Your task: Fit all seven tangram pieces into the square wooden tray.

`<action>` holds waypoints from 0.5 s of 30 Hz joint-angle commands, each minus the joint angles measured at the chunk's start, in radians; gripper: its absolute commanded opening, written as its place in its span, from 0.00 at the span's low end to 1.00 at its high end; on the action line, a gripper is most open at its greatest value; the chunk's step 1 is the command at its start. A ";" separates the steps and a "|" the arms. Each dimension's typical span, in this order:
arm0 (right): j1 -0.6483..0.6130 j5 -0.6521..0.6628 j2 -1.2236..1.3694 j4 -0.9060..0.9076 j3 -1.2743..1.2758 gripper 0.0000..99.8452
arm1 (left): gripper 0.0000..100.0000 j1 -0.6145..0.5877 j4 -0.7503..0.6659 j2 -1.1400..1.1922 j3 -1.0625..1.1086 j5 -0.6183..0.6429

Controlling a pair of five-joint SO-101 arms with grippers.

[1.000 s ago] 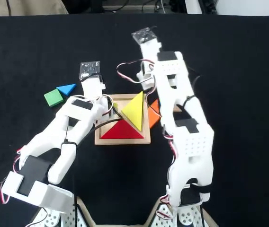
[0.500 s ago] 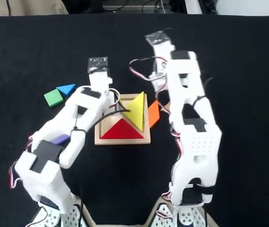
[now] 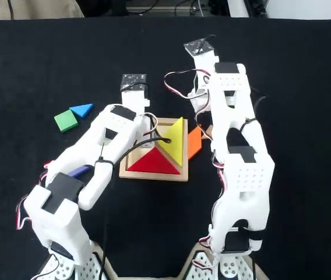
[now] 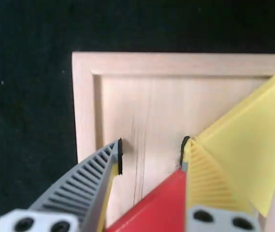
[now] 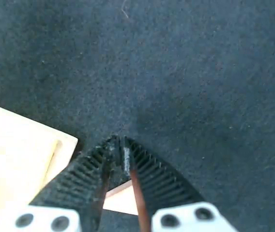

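Two large triangles, red [image 3: 152, 161] and yellow [image 3: 176, 140], lie in the square wooden tray [image 3: 154, 175]. The left claw [image 4: 152, 148] hangs wide over its bare part, holding nothing. The right claw [image 5: 118, 145] is closed beside its corner. Probably the next move is fetching the orange piece [image 3: 194, 142] just beside the tray.

The table [image 3: 305, 87] is covered with a black cloth. A square wooden tray [image 3: 154, 174] lies flat on it, about in the middle. An orange piece [image 3: 194, 142] lies just beside the tray, on the side of the right arm; I cannot tell if it touches the rim. Well apart from the tray, on the other side, a green square [image 3: 66, 121] and a blue triangle [image 3: 83, 109] lie close together. A purple piece [image 3: 79, 171] lies nearer to the front edge, only partly visible.
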 commanded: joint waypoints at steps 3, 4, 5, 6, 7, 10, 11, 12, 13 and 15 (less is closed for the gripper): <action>0.008 0.003 -0.097 -0.002 0.001 0.01 | 0.22 0.018 0.020 -0.206 0.085 -0.005; 0.000 0.003 -0.111 -0.002 0.010 0.01 | 0.22 0.015 0.015 -0.241 0.113 -0.006; -0.009 0.002 -0.127 -0.003 0.028 0.01 | 0.22 0.004 0.015 -0.275 0.139 -0.011; -0.028 0.002 -0.143 -0.009 0.048 0.01 | 0.22 -0.007 0.014 -0.313 0.162 -0.026; -0.054 0.002 -0.156 -0.021 0.068 0.01 | 0.22 -0.027 0.011 -0.350 0.185 -0.041; -0.130 0.009 -0.174 -0.098 0.139 0.01 | 0.22 -0.131 -0.063 -0.434 0.262 -0.061; -0.146 0.009 -0.174 -0.126 0.156 0.01 | 0.22 -0.179 -0.104 -0.456 0.294 -0.061; -0.155 0.009 -0.174 -0.144 0.171 0.01 | 0.22 -0.226 -0.155 -0.473 0.326 -0.060; -0.157 0.009 -0.173 -0.155 0.185 0.01 | 0.22 -0.274 -0.206 -0.482 0.363 -0.055; -0.155 0.008 -0.173 -0.161 0.188 0.01 | 0.22 -0.346 -0.295 -0.483 0.437 -0.055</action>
